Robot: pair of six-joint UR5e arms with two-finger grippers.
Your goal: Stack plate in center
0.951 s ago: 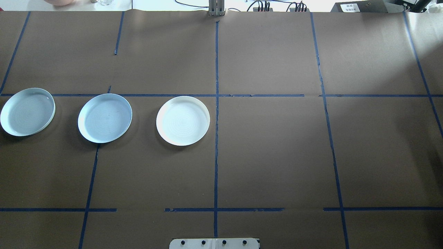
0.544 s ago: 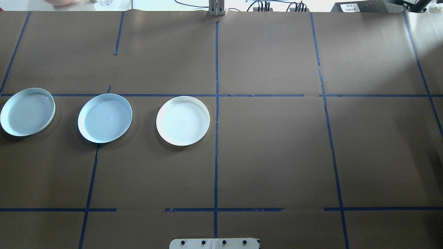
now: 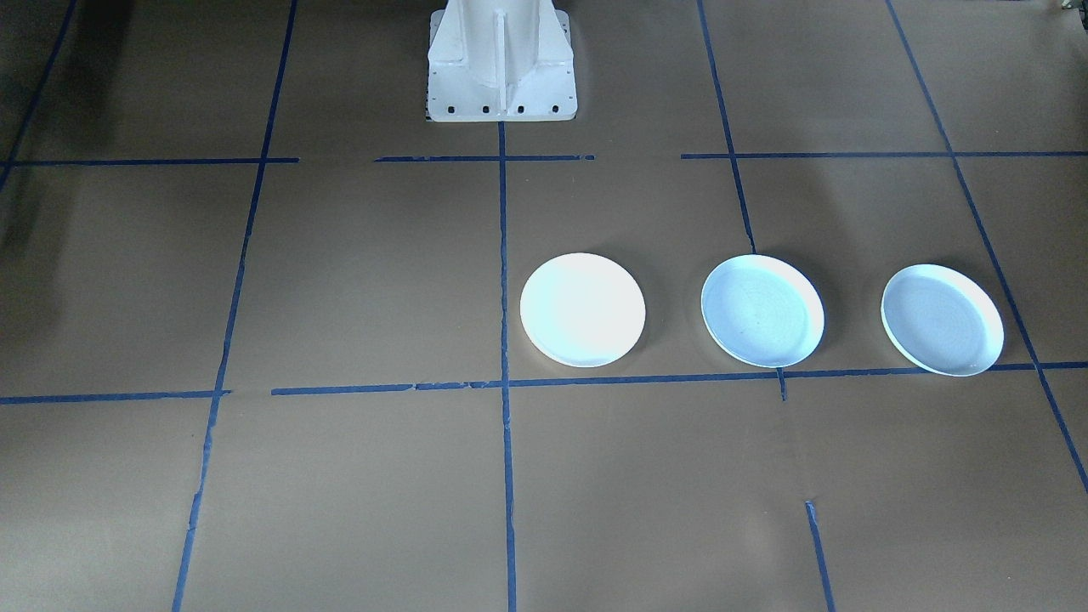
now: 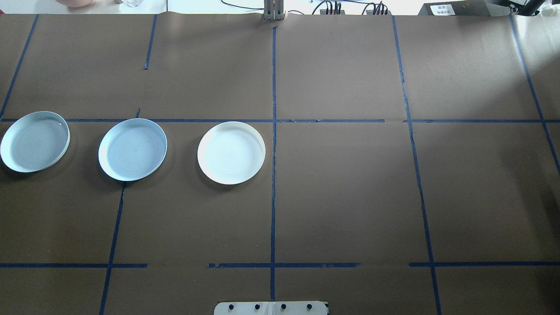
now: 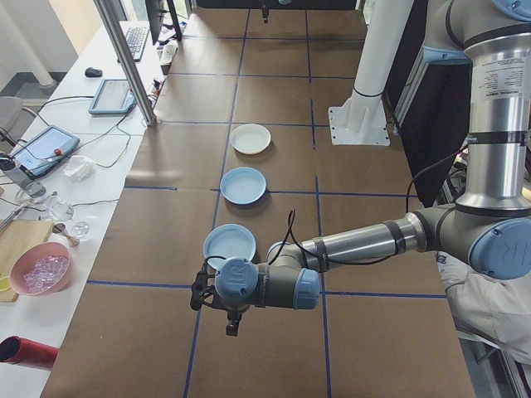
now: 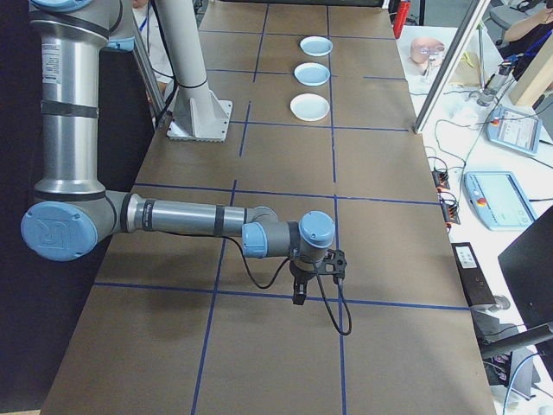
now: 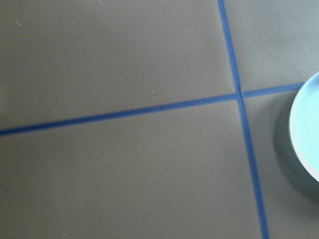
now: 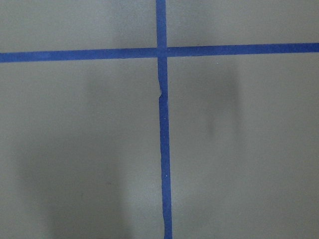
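Three plates lie in a row on the brown paper, all on my left half of the table. The white plate [image 4: 231, 152] [image 3: 582, 308] sits just left of the centre tape line. A light blue plate [image 4: 132, 149] [image 3: 762, 310] lies beside it, and another light blue plate [image 4: 35, 141] [image 3: 942, 319] lies at the far left. My left gripper [image 5: 231, 325] hangs near that outer plate [image 5: 230, 244], whose rim [image 7: 305, 134] shows in the left wrist view. My right gripper [image 6: 299, 296] hangs over bare paper far from the plates. I cannot tell whether either gripper is open or shut.
Blue tape lines [image 4: 273, 175] divide the paper into squares. The robot's white base [image 3: 501, 68] stands at the near middle edge. A metal post [image 4: 274, 11] rises at the far edge. A side bench holds tablets [image 5: 112, 95] and a pink bowl [image 5: 37, 269].
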